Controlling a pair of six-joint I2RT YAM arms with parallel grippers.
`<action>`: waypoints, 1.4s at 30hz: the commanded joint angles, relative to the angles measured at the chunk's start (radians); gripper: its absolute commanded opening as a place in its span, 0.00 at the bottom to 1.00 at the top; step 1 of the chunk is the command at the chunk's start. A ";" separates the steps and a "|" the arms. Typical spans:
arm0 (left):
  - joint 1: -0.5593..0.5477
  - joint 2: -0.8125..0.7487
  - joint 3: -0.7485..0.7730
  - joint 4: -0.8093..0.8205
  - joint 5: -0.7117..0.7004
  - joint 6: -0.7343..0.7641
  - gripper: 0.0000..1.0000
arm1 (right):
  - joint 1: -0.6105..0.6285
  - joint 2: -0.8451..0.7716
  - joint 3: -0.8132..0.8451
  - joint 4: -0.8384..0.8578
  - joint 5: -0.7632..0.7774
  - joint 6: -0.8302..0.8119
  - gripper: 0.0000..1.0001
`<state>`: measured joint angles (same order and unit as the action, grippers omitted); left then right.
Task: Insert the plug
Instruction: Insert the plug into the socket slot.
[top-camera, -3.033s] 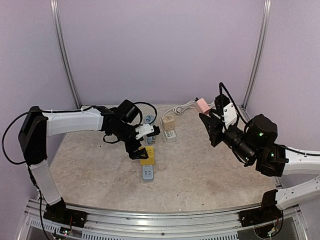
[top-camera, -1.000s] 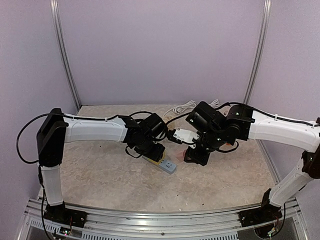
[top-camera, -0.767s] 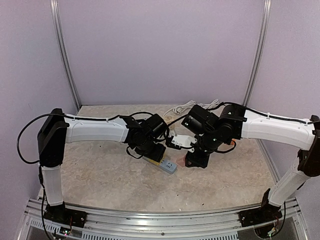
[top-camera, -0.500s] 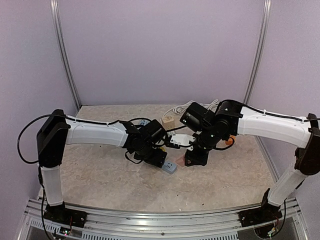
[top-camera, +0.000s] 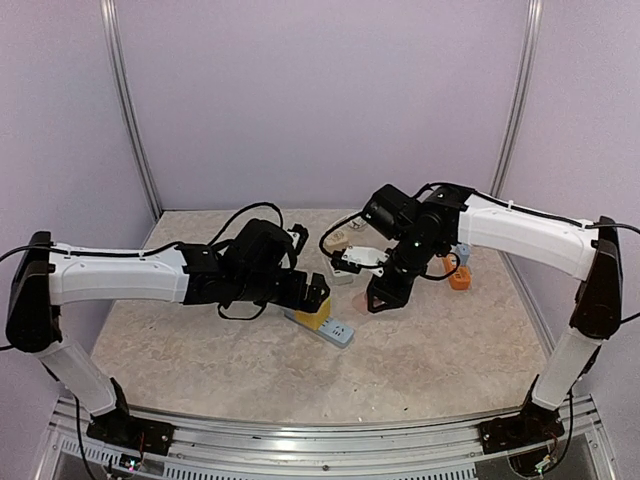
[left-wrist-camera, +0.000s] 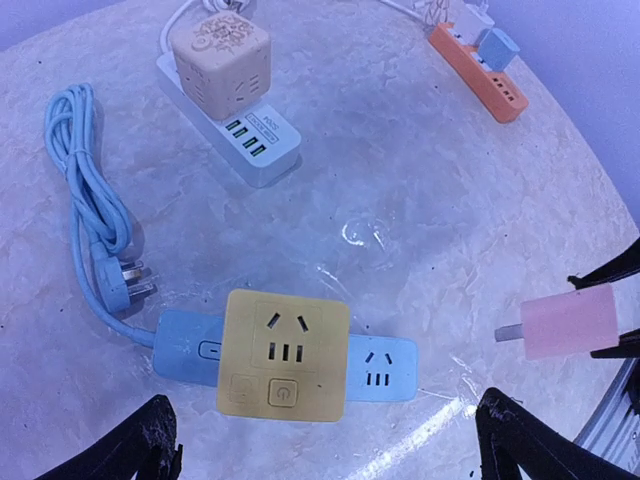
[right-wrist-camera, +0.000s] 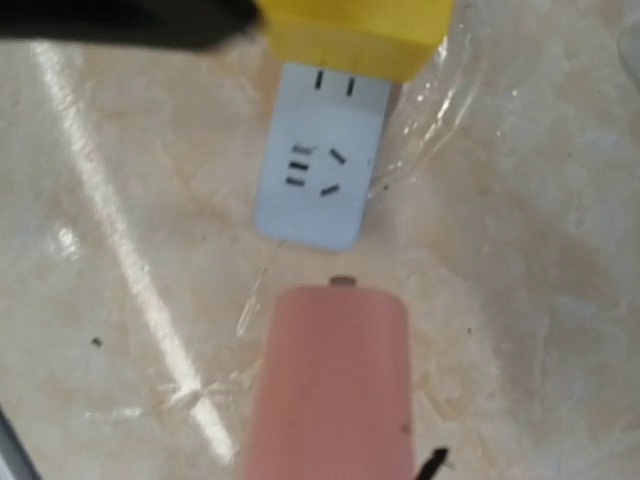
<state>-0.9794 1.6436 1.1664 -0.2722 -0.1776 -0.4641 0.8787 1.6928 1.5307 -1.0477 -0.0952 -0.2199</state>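
Observation:
A blue power strip lies flat on the table with a yellow adapter cube plugged into it. One socket at its end is free. My left gripper hangs open above the strip, a finger on each side, touching nothing. My right gripper is shut on the pink plug. The plug hovers just off the strip's free end with its prongs towards it, and also shows at the right edge of the left wrist view. The plug hides the right fingers in the right wrist view.
A white power strip with a beige cube lies farther back. An orange strip carries a small blue plug. The blue strip's coiled cable and its plug lie to the left. Enclosure walls and posts stand close.
My left gripper has drawn back up off the blue strip and yellow adapter. My right gripper stays shut on the pink plug, hovering near the strip's free end.

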 joint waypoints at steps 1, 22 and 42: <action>0.018 -0.099 -0.094 0.135 -0.078 -0.029 0.99 | -0.012 0.083 0.075 -0.031 -0.042 -0.014 0.00; 0.040 -0.256 -0.279 0.112 -0.327 -0.160 0.99 | 0.002 0.379 0.312 -0.181 -0.082 0.008 0.00; 0.030 -0.251 -0.312 0.140 -0.337 -0.181 0.99 | 0.023 0.456 0.348 -0.184 -0.097 0.010 0.00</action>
<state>-0.9417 1.3975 0.8703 -0.1406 -0.5018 -0.6331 0.8886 2.1227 1.8431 -1.2194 -0.1810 -0.2165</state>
